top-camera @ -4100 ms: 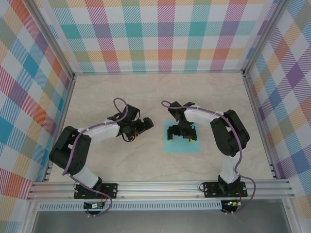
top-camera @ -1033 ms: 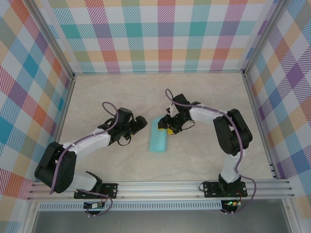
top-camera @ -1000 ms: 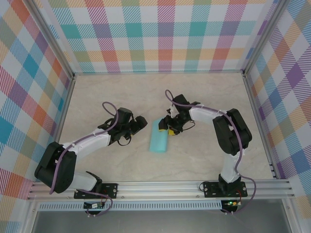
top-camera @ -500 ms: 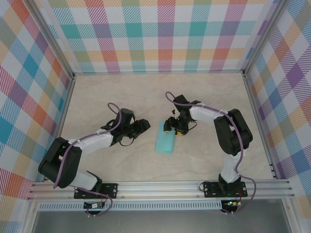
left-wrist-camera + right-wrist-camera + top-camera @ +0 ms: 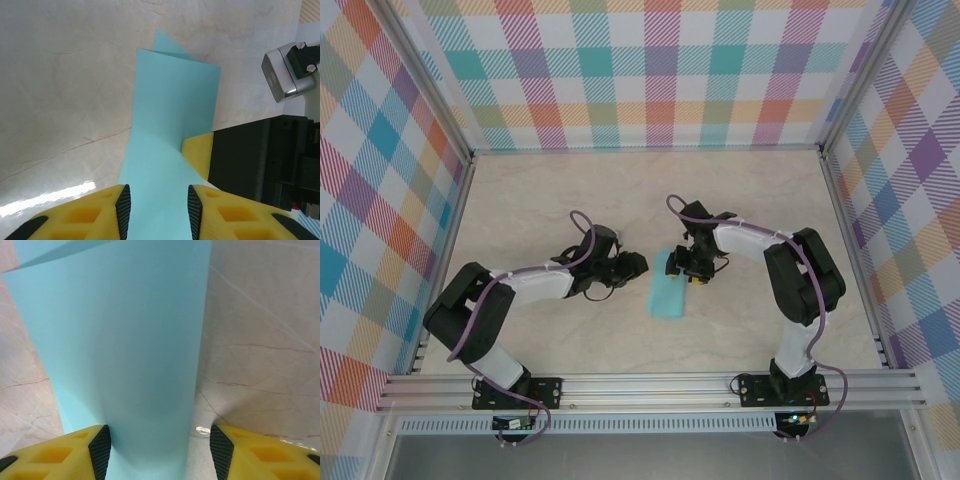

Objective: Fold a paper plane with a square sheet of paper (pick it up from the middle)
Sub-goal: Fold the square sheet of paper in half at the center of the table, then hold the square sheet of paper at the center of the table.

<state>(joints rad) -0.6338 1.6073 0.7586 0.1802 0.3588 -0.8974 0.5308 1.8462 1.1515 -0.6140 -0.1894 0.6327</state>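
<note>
Matt paper (image 5: pixel 667 296), glossy stone-look table (image 5: pixel 550 200)

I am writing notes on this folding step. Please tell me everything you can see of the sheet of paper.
The sheet of paper is thin, matte, plain turquoise, folded in half into a narrow strip; at one end the layers do not quite line up. It lies on the table between the arms, slightly slanted. It runs between the open fingers of the right gripper. Whether they press it, I cannot tell.
</note>
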